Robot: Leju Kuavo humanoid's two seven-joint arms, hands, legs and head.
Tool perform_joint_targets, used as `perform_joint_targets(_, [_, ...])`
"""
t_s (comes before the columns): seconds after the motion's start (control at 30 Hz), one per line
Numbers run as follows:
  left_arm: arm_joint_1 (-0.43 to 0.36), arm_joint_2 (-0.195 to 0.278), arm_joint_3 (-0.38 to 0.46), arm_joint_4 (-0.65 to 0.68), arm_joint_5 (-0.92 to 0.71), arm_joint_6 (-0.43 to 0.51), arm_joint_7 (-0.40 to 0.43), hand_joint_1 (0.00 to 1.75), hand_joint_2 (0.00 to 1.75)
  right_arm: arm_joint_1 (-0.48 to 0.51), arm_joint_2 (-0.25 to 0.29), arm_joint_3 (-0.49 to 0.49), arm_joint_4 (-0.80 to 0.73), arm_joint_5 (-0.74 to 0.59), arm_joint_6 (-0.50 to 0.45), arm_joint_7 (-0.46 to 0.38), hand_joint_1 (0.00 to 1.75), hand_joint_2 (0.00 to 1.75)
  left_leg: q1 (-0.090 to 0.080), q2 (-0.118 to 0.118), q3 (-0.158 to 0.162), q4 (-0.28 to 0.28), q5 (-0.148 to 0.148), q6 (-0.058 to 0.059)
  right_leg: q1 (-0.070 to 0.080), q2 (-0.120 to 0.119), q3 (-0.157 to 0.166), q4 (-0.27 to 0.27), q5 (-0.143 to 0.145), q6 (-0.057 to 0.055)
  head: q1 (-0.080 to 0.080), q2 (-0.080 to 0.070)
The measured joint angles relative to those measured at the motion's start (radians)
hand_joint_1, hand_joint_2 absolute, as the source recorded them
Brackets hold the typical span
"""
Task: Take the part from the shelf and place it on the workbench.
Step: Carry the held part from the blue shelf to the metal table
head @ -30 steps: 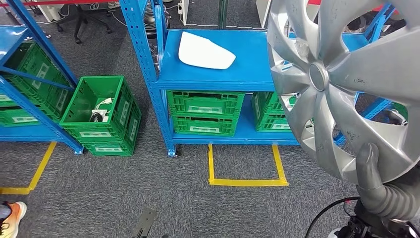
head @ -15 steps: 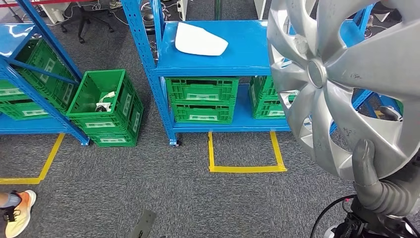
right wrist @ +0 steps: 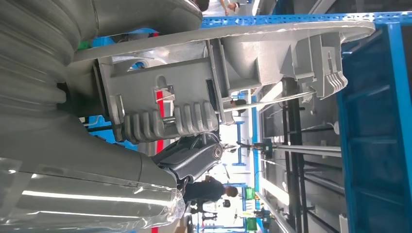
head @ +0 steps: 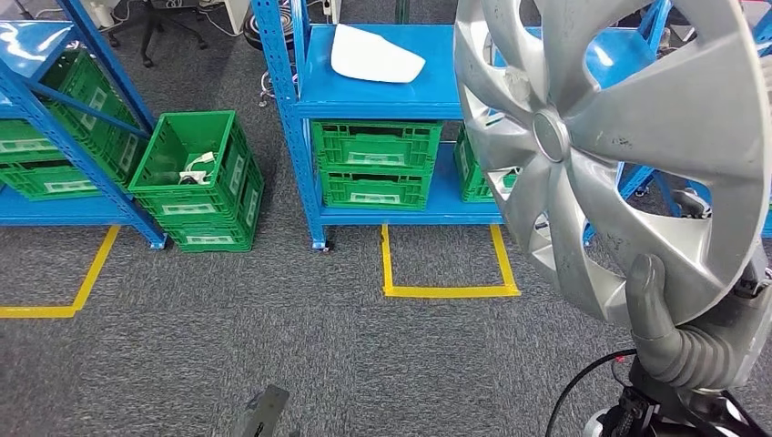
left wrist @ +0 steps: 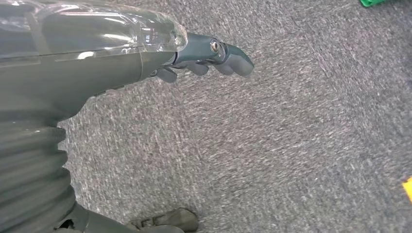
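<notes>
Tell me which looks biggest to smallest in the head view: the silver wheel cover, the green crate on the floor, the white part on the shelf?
1. wheel cover, though it is nearest the camera
2. green crate
3. white part

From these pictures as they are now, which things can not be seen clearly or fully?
- Head view: the silver wheel cover hides the right side of the blue shelf and is cut off by the top and right edges.
- Head view: the items in the green crate are too small to identify.
- Right wrist view: the right robot hand has its fingers mostly hidden behind the cover's rim.
- Left wrist view: the carpet is blurred.
</notes>
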Motion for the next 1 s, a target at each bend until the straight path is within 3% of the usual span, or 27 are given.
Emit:
perform_joint_targets(0.07, [-0.001, 0.000, -0.006, 0.000, 0.000, 0.003, 0.001, 0.00, 1.75, -0.008, 0.000, 0.006, 0.000, 0.000, 0.000, 0.000, 1.75, 1.75, -0.002, 0.004, -0.012, 0.003, 0.013, -0.011, 0.002, 0.005, 0.081, -0.130, 0.013, -0.008, 0.000, 0.000])
perform_joint_targets(0.1, [-0.001, 0.000, -0.007, 0.000, 0.000, 0.004, 0.001, 0.00, 1.75, -0.011, 0.000, 0.009, 0.000, 0.000, 0.000, 0.000, 1.75, 1.75, -0.003, 0.006, -0.017, 0.003, 0.021, -0.018, 0.004, 0.008, 0.098, -0.163, 0.010, -0.013, -0.002, 0.000])
perform_joint_targets(0.17, [-0.001, 0.000, -0.010, 0.000, 0.000, 0.005, 0.002, 0.00, 1.75, -0.013, 0.001, 0.013, 0.000, 0.000, 0.000, 0.000, 1.75, 1.75, -0.003, 0.010, -0.027, 0.006, 0.031, -0.031, 0.004, 0.007, 0.093, -0.179, 0.012, -0.023, -0.004, 0.000])
perform_joint_targets(0.2, [-0.001, 0.000, -0.012, 0.000, 0.000, 0.005, 0.002, 0.00, 1.75, -0.013, 0.002, 0.014, 0.000, 0.000, 0.000, 0.000, 1.75, 1.75, -0.003, 0.010, -0.034, 0.013, 0.020, -0.036, 0.003, 0.004, 0.087, -0.182, 0.017, -0.031, -0.006, 0.000])
perform_joint_targets(0.27, [-0.001, 0.000, -0.015, 0.000, 0.000, 0.005, 0.003, 0.00, 1.75, -0.014, 0.004, 0.016, 0.000, 0.000, 0.000, 0.000, 1.75, 1.75, -0.002, 0.004, -0.061, 0.076, -0.047, -0.045, 0.002, -0.001, 0.067, -0.186, 0.033, -0.049, -0.017, 0.000])
perform_joint_targets(0.33, [-0.001, 0.000, -0.016, 0.000, 0.000, 0.005, 0.003, 0.00, 1.75, -0.014, 0.004, 0.018, 0.000, 0.000, 0.000, 0.000, 1.75, 1.75, -0.001, -0.003, -0.099, 0.201, -0.139, -0.050, 0.009, -0.003, 0.042, -0.181, 0.050, -0.058, -0.032, 0.000])
perform_joint_targets(0.37, [-0.001, 0.001, -0.017, 0.000, 0.000, 0.005, 0.003, 0.00, 1.75, -0.013, 0.004, 0.019, 0.000, 0.000, 0.000, 0.000, 1.75, 1.75, -0.001, -0.005, -0.111, 0.255, -0.164, -0.050, 0.012, -0.005, 0.028, -0.178, 0.058, -0.060, -0.038, 0.000])
perform_joint_targets(0.4, [-0.001, 0.001, -0.018, 0.000, 0.000, 0.005, 0.003, 0.00, 1.75, -0.014, 0.004, 0.020, 0.000, -0.001, 0.000, 0.000, 1.75, 1.75, -0.002, -0.006, -0.109, 0.284, -0.166, -0.048, 0.017, -0.006, 0.013, -0.173, 0.065, -0.062, -0.043, 0.000])
perform_joint_targets(0.43, [-0.001, 0.001, -0.020, 0.000, 0.000, 0.005, 0.003, 0.00, 1.75, -0.014, 0.004, 0.021, 0.000, -0.001, 0.000, 0.000, 1.75, 1.75, -0.004, -0.006, -0.092, 0.278, -0.149, -0.043, 0.021, -0.007, 0.000, -0.168, 0.071, -0.063, -0.049, 0.000])
perform_joint_targets(0.5, [-0.002, 0.002, -0.025, 0.000, 0.000, 0.004, 0.004, 0.00, 1.75, -0.017, 0.004, 0.024, 0.000, -0.002, 0.000, 0.000, 1.75, 1.75, -0.012, -0.008, -0.008, 0.177, -0.095, -0.024, 0.028, -0.008, -0.023, -0.156, 0.081, -0.064, -0.059, 0.000])
perform_joint_targets(0.57, [-0.004, 0.005, -0.030, -0.001, 0.000, 0.004, 0.005, 0.00, 1.75, -0.021, 0.004, 0.026, 0.000, -0.004, 0.000, 0.000, 1.75, 1.75, -0.020, -0.008, 0.079, 0.049, -0.077, -0.002, 0.033, -0.009, -0.037, -0.148, 0.092, -0.060, -0.063, 0.000])
perform_joint_targets(0.63, [-0.006, 0.007, -0.033, -0.001, 0.000, 0.004, 0.007, 0.00, 1.75, -0.026, 0.004, 0.029, 0.000, -0.008, 0.000, 0.000, 1.75, 1.75, -0.026, -0.007, 0.106, -0.006, -0.078, 0.008, 0.033, -0.012, -0.046, -0.146, 0.106, -0.053, -0.063, 0.000])
perform_joint_targets(0.7, [-0.006, 0.008, -0.035, 0.000, 0.001, 0.004, 0.011, 0.00, 1.75, -0.029, 0.005, 0.033, 0.000, -0.017, 0.000, 0.000, 1.75, 1.75, -0.023, -0.007, 0.099, -0.021, -0.065, 0.012, 0.031, -0.011, -0.057, -0.143, 0.110, -0.043, -0.069, 0.000])
perform_joint_targets(0.73, [-0.006, 0.008, -0.036, 0.000, 0.001, 0.004, 0.012, 0.00, 1.75, -0.029, 0.005, 0.036, 0.001, -0.020, 0.000, 0.000, 1.75, 1.75, -0.020, -0.006, 0.093, -0.027, -0.055, 0.016, 0.030, -0.008, -0.065, -0.128, 0.090, -0.035, -0.070, 0.000])
perform_joint_targets(0.8, [-0.006, 0.007, -0.039, 0.000, 0.004, 0.003, 0.013, 0.00, 1.75, -0.031, 0.005, 0.040, 0.004, -0.029, 0.000, 0.000, 1.75, 1.75, -0.013, -0.005, 0.074, -0.033, -0.035, 0.022, 0.024, -0.001, -0.091, -0.042, 0.005, -0.019, -0.063, 0.000])
perform_joint_targets(0.87, [-0.005, 0.006, -0.041, 0.000, 0.011, 0.001, 0.013, 0.00, 1.75, -0.032, 0.006, 0.047, 0.009, -0.042, 0.000, 0.000, 1.75, 1.75, -0.011, -0.004, 0.050, -0.031, -0.016, 0.021, 0.011, 0.000, -0.114, 0.084, -0.073, -0.005, -0.052, 0.000])
perform_joint_targets(0.9, [-0.005, 0.005, -0.041, 0.000, 0.015, -0.001, 0.013, 0.00, 1.75, -0.031, 0.006, 0.050, 0.012, -0.048, 0.000, 0.001, 1.75, 1.75, -0.010, -0.003, 0.037, -0.029, -0.008, 0.019, 0.005, 0.000, -0.113, 0.124, -0.082, 0.001, -0.049, 0.000])
perform_joint_targets(0.93, [-0.005, 0.005, -0.041, 0.000, 0.019, -0.003, 0.013, 0.00, 1.75, -0.031, 0.006, 0.054, 0.016, -0.054, 0.000, 0.003, 1.75, 1.75, -0.008, -0.002, 0.024, -0.025, 0.000, 0.015, 0.000, 0.000, -0.097, 0.130, -0.069, 0.006, -0.047, 0.000])
perform_joint_targets(1.0, [-0.004, 0.005, -0.041, 0.000, 0.027, -0.007, 0.013, 0.00, 1.75, -0.030, 0.007, 0.061, 0.026, -0.065, 0.000, 0.009, 1.75, 1.75, -0.002, 0.001, 0.000, -0.016, 0.012, 0.005, -0.011, 0.000, -0.020, 0.035, -0.014, 0.016, -0.043, 0.000])
